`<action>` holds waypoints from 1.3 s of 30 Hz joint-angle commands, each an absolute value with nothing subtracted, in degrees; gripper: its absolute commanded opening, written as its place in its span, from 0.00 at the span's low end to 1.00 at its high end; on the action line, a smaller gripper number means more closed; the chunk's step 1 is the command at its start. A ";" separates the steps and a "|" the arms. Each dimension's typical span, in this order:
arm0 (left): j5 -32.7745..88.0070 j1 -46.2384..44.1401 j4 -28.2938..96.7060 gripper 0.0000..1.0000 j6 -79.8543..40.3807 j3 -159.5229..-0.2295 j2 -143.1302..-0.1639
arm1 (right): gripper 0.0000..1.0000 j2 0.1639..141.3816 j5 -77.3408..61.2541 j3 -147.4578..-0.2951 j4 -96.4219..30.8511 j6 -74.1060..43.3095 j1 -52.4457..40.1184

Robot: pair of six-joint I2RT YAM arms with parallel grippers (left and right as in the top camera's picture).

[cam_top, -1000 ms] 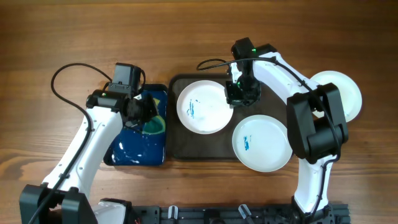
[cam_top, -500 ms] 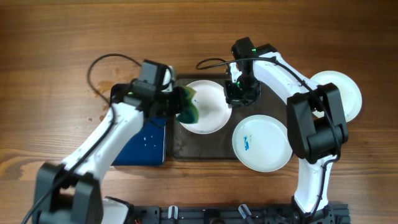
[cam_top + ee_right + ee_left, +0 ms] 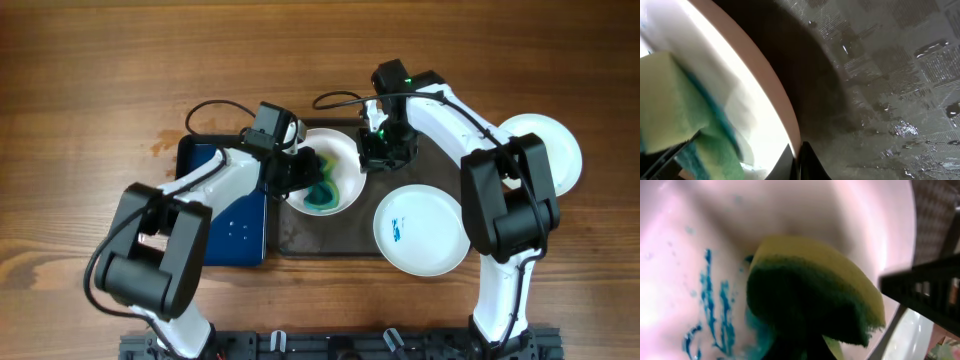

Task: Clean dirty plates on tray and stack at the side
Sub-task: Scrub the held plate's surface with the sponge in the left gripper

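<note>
On the left half of the dark tray (image 3: 320, 235) lies a white plate (image 3: 340, 152) with blue smears (image 3: 710, 310). My left gripper (image 3: 302, 174) is shut on a yellow-green sponge (image 3: 322, 190), which presses on that plate (image 3: 700, 235). The left gripper's fingertips show on the sponge at the bottom edge of the left wrist view. My right gripper (image 3: 383, 152) is shut on the same plate's right rim (image 3: 767, 85), with its fingertips (image 3: 801, 161) pinching the edge. A second smeared plate (image 3: 420, 230) lies over the tray's front right corner. A third white plate (image 3: 548, 150) rests on the table at far right.
A smaller dark blue tray (image 3: 225, 215) with wet spots sits left of the big tray, under my left arm. The wet textured tray floor (image 3: 890, 75) shows beside the held rim. Bare wooden table surrounds everything.
My left arm has swung right from the blue tray, carrying the sponge onto the left plate. The right gripper has stayed on the plate's rim.
</note>
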State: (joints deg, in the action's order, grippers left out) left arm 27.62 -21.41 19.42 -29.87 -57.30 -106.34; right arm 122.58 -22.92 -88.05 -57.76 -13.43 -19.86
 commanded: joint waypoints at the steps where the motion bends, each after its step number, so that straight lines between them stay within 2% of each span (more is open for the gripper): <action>1: 17.37 -20.60 21.23 0.04 -30.04 -57.45 -112.29 | 0.05 122.89 -24.95 -87.64 -58.22 -13.69 -20.14; 11: -16.47 -20.60 38.94 0.04 -34.59 -58.19 -113.99 | 0.05 122.89 -24.91 -87.64 -58.72 -13.89 -20.14; 17: -21.32 -20.62 43.46 0.04 -37.91 -59.81 -114.02 | 0.04 122.89 -24.91 -87.64 -58.76 -15.20 -20.12; 22: -19.99 -21.06 44.58 0.04 -37.50 -60.36 -114.02 | 0.05 122.89 -24.91 -87.64 -58.65 -15.16 -20.14; 24: -17.72 -21.87 43.94 0.04 -36.45 -60.36 -114.02 | 0.28 122.89 -24.91 -87.64 -58.48 -15.16 -20.14; 25: -16.84 -22.70 43.42 0.04 -36.47 -60.36 -114.02 | 0.32 122.89 -24.93 -87.64 -58.30 -15.14 -20.14; 39: -3.33 -31.92 38.22 0.04 -37.87 -60.36 -114.02 | 0.33 122.89 -26.26 -87.64 -56.49 -15.20 -20.14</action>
